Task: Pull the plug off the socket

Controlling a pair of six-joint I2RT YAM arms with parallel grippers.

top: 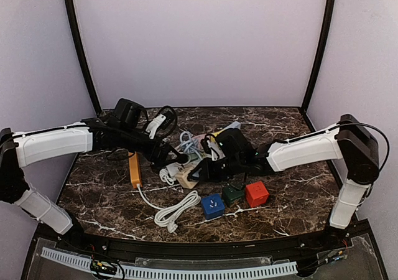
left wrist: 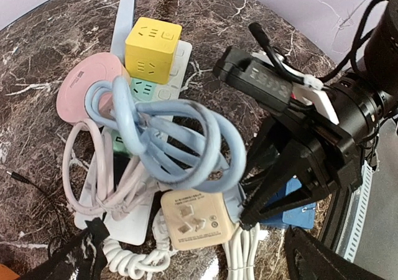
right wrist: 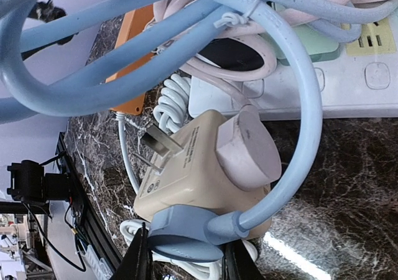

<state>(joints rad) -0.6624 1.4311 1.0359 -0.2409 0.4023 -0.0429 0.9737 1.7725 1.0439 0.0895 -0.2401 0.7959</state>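
Note:
A beige cube socket point(top: 185, 178) lies in the cable pile at the table's middle; it also shows in the left wrist view point(left wrist: 196, 218) and the right wrist view point(right wrist: 199, 168). A light-blue plug point(right wrist: 186, 236) sits in one of its faces, and a round pink plug point(right wrist: 249, 146) in another. My right gripper point(right wrist: 183, 260) is shut on the blue plug, one finger on each side; it also shows in the top view point(top: 200, 170). My left gripper point(left wrist: 196, 235) is open, its fingers wide apart on either side of the beige cube; it also shows in the top view point(top: 171, 162).
A coiled light-blue cable point(left wrist: 180, 137) lies over a white power strip point(left wrist: 180, 74) with a yellow cube point(left wrist: 152, 48) and a pink disc point(left wrist: 84, 93). An orange strip point(top: 134, 169), a white cable bundle point(top: 177, 208) and blue point(top: 212, 205), green point(top: 233, 194) and red point(top: 256, 193) cubes lie nearby.

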